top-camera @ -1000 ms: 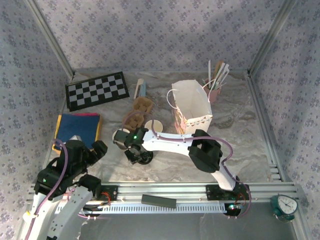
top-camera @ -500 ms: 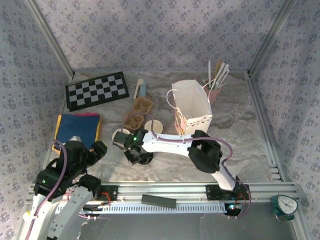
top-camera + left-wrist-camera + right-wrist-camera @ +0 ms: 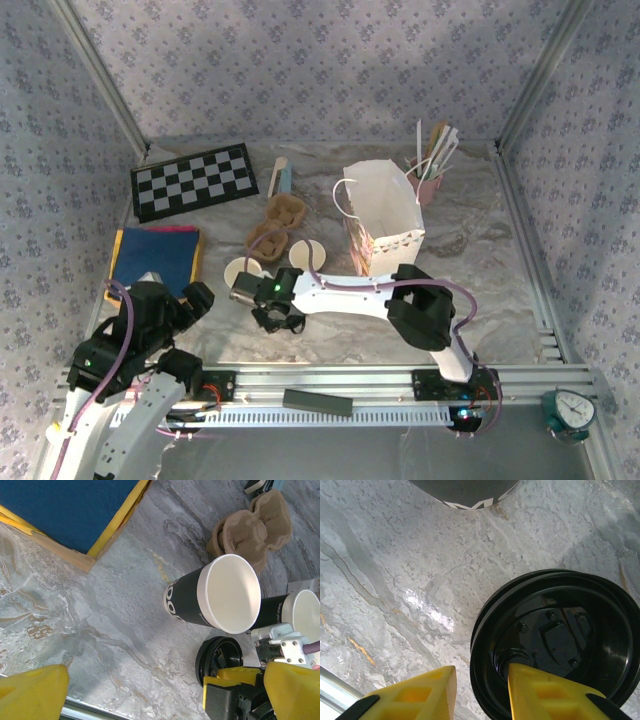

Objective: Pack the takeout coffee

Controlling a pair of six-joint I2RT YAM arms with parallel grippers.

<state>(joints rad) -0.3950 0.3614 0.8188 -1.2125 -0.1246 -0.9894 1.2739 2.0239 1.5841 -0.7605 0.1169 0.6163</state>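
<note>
Currently the right end effector [image 3: 480, 672] is set to a slim gap astride the rim of a round, glossy black plastic lid [image 3: 560, 645]. One yellow finger sits inside the rim and the other outside it, over the marbled grey counter [image 3: 395, 580]; whether the pads bite yet I cannot tell. Just beyond the lid stands a dark-sided paper cup with a white inside [image 3: 227, 597], and a second such cup [image 3: 302, 612] is close beside it, both uncovered, near the counter's middle. The takeout coffee is, I judge, one of these once capped, though which I cannot say. Either looks light, thin-walled and easy to crush or tip, so take hold just under the stiff rolled rim, gently, and keep it upright. The lid looks thin and slick, so an edge pinch could slip. Farther off, to the right and back, stands a white paper bag [image 3: 385, 215]. The left end effector [image 3: 165, 680] hangs spread wide, holding nothing.
</note>
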